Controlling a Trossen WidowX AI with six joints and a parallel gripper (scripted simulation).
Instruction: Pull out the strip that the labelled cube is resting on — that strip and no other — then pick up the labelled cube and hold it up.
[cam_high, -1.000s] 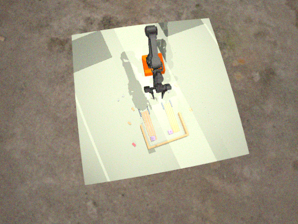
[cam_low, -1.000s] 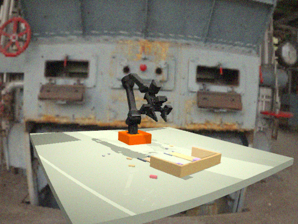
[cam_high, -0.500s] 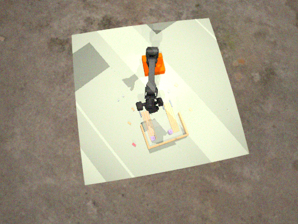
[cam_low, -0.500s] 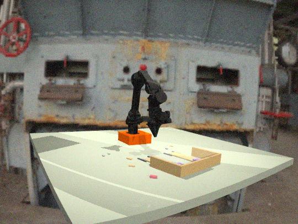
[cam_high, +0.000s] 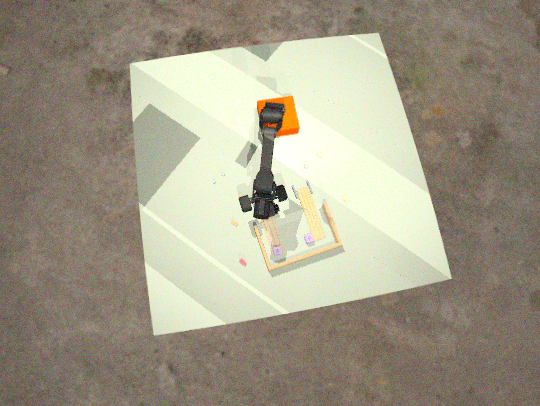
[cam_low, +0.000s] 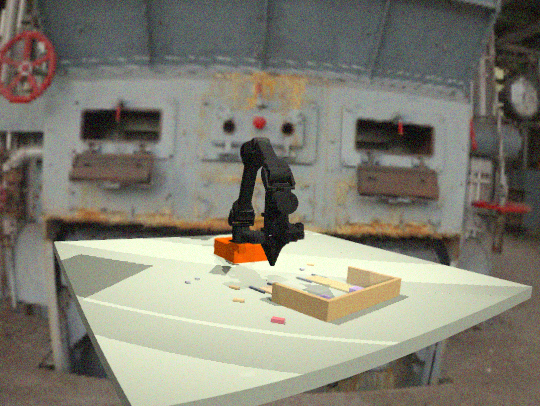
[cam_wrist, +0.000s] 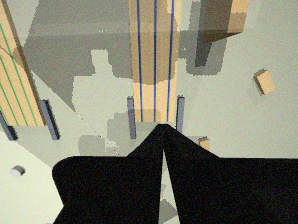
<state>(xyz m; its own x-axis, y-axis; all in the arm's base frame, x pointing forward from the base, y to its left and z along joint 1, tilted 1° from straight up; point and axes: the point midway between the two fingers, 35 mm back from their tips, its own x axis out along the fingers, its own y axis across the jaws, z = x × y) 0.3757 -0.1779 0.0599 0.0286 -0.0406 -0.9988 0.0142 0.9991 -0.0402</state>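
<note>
A wooden strip with blue lines lies between two short grey rails. A strip with green lines lies parallel to it. One purple cube is on the far end of the blue-lined strip; another purple cube is at the far end of the green-lined one. Both cubes show a small mark; I cannot tell which is the labelled one. My gripper is shut and empty, pointing down above the table, near the blue-lined strip's near end.
A low three-sided wooden wall surrounds the far ends, open toward the arm's orange base. A red block and a tan block lie outside the wall.
</note>
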